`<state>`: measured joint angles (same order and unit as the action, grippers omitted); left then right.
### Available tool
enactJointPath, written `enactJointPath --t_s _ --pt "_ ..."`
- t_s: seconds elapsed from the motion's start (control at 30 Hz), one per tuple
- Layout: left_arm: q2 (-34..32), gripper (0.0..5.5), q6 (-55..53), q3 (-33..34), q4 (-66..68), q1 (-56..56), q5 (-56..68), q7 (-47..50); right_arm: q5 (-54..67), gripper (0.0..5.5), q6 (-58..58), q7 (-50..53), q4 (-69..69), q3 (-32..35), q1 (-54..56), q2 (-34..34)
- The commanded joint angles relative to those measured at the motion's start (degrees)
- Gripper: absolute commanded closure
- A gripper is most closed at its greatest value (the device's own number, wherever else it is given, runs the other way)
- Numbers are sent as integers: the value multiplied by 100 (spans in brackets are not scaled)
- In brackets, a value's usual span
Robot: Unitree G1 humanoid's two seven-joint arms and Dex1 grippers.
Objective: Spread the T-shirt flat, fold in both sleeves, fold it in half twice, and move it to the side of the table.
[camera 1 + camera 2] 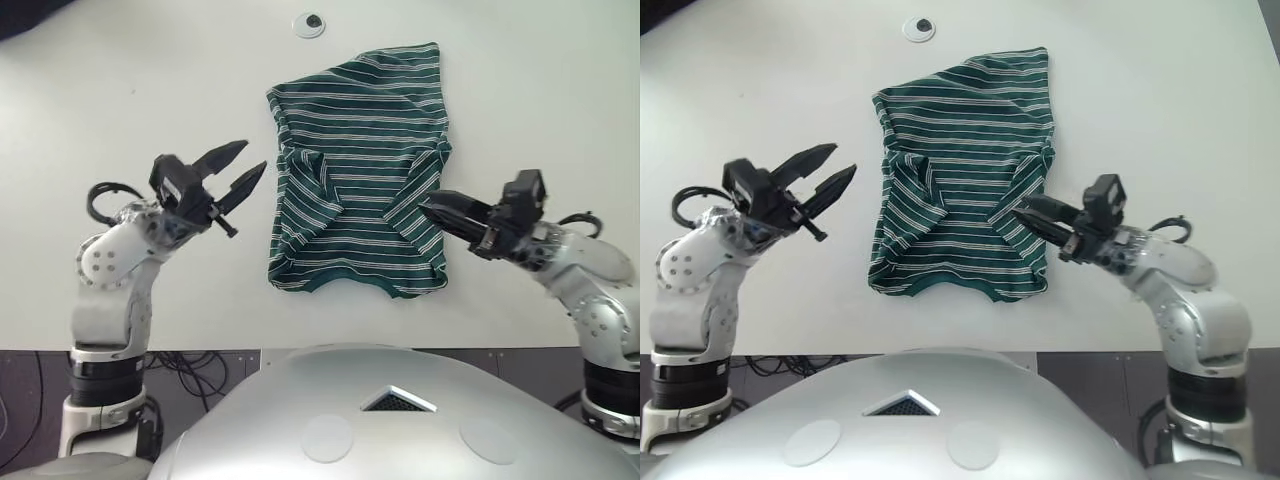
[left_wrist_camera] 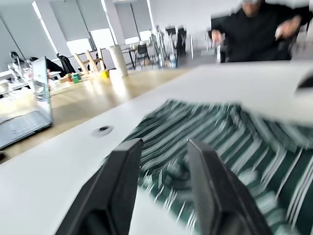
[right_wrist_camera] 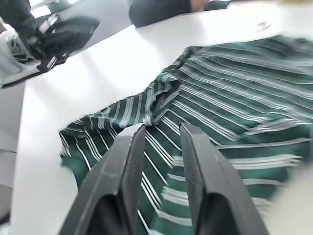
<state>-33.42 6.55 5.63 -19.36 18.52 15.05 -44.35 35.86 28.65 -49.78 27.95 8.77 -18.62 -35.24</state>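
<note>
T-shirt (image 1: 360,170) is lying on the table (image 1: 560,90)
Left gripper (image 1: 254,156) is partly open beside it; right gripper (image 1: 425,208), narrowly parted, is overhanging it.

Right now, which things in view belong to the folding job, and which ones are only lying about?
For the job:
- T-shirt, green striped, lying rumpled on the table
- left gripper, open, beside the shirt
- right gripper, open, at the shirt's right edge

Just lying about:
- round disc, beyond the shirt
- laptop, on another desk
</note>
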Motion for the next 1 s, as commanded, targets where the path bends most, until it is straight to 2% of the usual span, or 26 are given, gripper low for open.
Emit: enactJointPath --t_s 0.03,0.13,0.23,0.33,0.43,0.63,0.83,0.9,1.0 --pt "-1180 386 3186 84 1509 767 -2029 -261 -588 424 -1685 -1256 -713 635 -709 -559" --pt "-1583 386 4662 -10 2350 659 -3389 358 -1223 424 -2873 -1555 -1377 650 -966 -602" --pt "-1551 342 5633 -189 2734 418 -4253 839 -2212 404 -4448 -1577 -2166 426 -1003 -675" --pt "-1445 294 6045 -438 2901 235 -4733 1172 -3145 356 -6312 -1447 -2930 239 -864 -764" --pt "-1378 273 6102 -656 2696 57 -4876 1328 -3662 354 -7437 -1243 -3248 11 -782 -662" --pt "-1471 273 5705 -1001 1809 -259 -4710 1292 -4683 354 -8470 -532 -3514 -544 -560 -581" --pt "-1528 273 5428 -1291 1621 -576 -5065 1233 -5094 354 -8595 74 -3471 -1013 -364 -683" --pt "-1549 295 5344 -1360 1640 -636 -5110 1253 -5190 354 -8538 193 -3450 -1127 -327 -764" --pt "-1591 332 5238 -1438 1627 -676 -5099 1267 -5308 399 -8474 362 -3460 -1228 -328 -892"
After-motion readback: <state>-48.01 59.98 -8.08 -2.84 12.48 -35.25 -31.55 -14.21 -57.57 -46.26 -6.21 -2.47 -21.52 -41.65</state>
